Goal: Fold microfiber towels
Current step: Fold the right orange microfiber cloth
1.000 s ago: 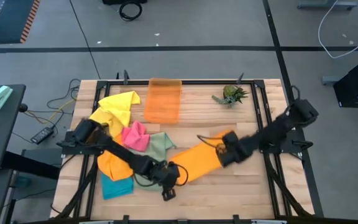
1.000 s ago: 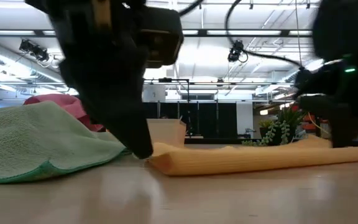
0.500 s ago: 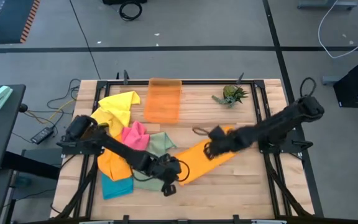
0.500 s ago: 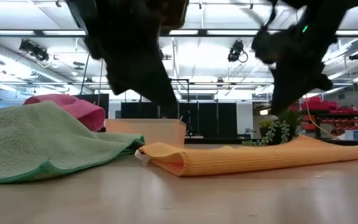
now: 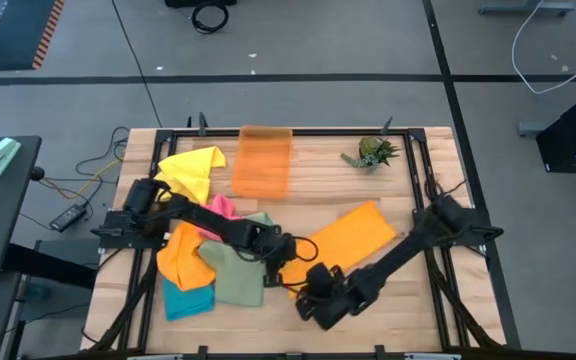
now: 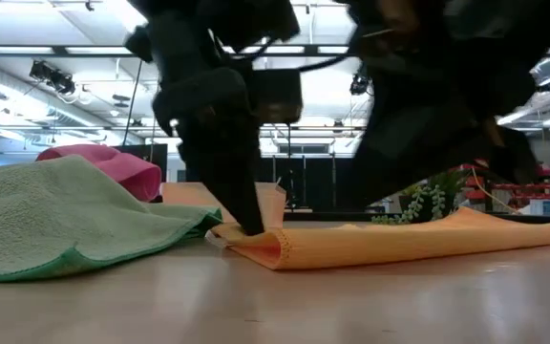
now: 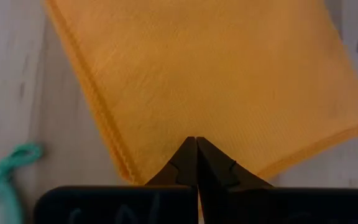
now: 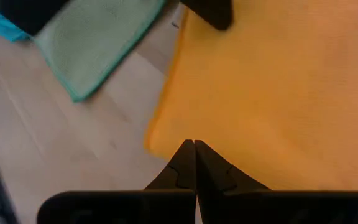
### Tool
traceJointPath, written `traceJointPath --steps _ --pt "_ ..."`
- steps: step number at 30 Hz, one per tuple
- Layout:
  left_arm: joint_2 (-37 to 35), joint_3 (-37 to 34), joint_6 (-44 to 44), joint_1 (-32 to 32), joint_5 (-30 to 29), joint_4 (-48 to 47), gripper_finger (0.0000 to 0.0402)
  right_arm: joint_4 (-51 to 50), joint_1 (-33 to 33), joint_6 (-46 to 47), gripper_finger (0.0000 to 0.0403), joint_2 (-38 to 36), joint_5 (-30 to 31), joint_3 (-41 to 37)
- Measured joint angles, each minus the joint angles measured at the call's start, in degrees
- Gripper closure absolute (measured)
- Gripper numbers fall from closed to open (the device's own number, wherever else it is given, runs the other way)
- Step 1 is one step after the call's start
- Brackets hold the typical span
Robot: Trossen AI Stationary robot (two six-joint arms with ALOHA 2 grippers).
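Two grippers worked at one orange towel (image 5: 340, 243) lying folded flat on the table (image 5: 408, 310), right of the towel heap. The left gripper (image 5: 286, 262) stood at the towel's near-left edge, its fingers (image 7: 185, 163) pressed together with nothing visibly between them, tips touching the cloth. The right gripper (image 5: 313, 300) hung just beside the towel's near corner, fingers (image 8: 185, 163) likewise closed and empty. The heap on the left held a yellow towel (image 5: 190, 170), a pink towel (image 5: 218, 212), a green towel (image 5: 238, 270), a second orange towel (image 5: 182, 258) and a teal towel (image 5: 186, 298). A tray (image 5: 262, 160) and a plant (image 5: 373, 152) sat at the far edge.
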Motion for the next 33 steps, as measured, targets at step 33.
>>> traceJointPath --steps 33 --pt "-15.2 -23.3 8.1 -17.9 -5.6 35.1 0.0396 -18.2 19.3 15.0 0.0401 -2.1 -7.7 6.7"
